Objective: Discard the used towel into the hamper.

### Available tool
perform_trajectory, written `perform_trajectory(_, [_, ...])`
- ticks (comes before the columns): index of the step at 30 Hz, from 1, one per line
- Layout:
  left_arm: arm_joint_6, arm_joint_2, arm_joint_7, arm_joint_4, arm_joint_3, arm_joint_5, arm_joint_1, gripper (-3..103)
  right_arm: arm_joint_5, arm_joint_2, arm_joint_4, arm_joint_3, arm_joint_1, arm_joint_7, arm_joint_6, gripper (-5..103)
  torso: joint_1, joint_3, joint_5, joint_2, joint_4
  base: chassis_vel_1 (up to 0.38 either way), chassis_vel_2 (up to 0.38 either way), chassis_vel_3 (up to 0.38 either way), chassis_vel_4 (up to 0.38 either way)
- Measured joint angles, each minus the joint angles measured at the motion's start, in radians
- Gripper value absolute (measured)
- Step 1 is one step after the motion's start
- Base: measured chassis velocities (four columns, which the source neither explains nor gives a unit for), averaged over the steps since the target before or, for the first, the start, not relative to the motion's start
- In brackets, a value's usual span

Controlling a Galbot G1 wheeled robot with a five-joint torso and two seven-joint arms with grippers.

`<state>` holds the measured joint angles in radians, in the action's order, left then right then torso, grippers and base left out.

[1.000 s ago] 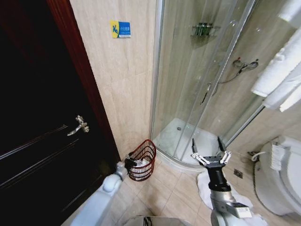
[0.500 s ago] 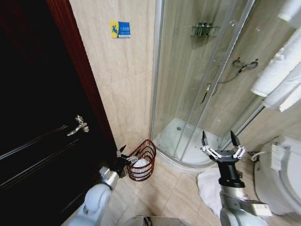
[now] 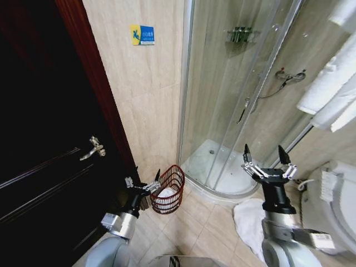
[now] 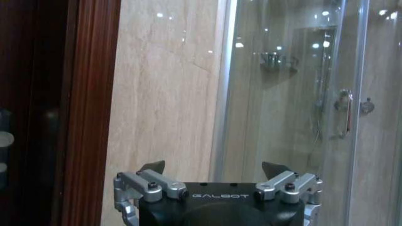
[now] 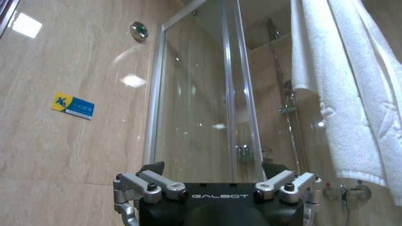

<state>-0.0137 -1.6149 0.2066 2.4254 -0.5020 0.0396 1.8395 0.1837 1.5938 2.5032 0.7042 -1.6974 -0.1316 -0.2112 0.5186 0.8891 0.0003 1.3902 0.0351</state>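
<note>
Hamper [image 3: 168, 189] sits on the floor by the beige wall, between the dark door [image 3: 50, 167] and the shower cabin [image 3: 239, 100]; white towel [image 3: 166, 193] lies inside. Left claw [image 3: 143, 182] just beside its rim, fingers apart, empty. Right claw [image 3: 266, 161] raised near the shower, fingers apart, empty. "GALBOT" printed on both claw bodies. Blue-yellow wall sticker [image 3: 142, 34], text unreadable.

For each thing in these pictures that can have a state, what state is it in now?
Hamper: upright on the floor, white cloth inside.
Left gripper: open, nothing held, raised beside the hamper.
Right gripper: open, nothing held, raised before the shower.
Shower door: open.
Wooden door: closed.
White cloth: lying on the floor.
</note>
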Motion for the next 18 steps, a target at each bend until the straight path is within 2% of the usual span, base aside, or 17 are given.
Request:
perform_trajectory(9, [0.014,0.003,0.015,-0.005,0.004,-0.016,0.014,100,0.033,-0.021,-0.001,0.004,0.004,0.002,0.004,100,0.000,0.000,-0.0002,0.000,0.0000,0.000,0.000,0.000,0.000])
perform_trajectory(18, [0.014,0.005,0.016,-0.009,0.005,-0.015,0.011,100,0.119,-0.063,-0.002,0.105,-0.001,0.016,-0.021,100,0.000,0.000,-0.0003,0.000,0.0000,0.000,0.000,0.000,0.000])
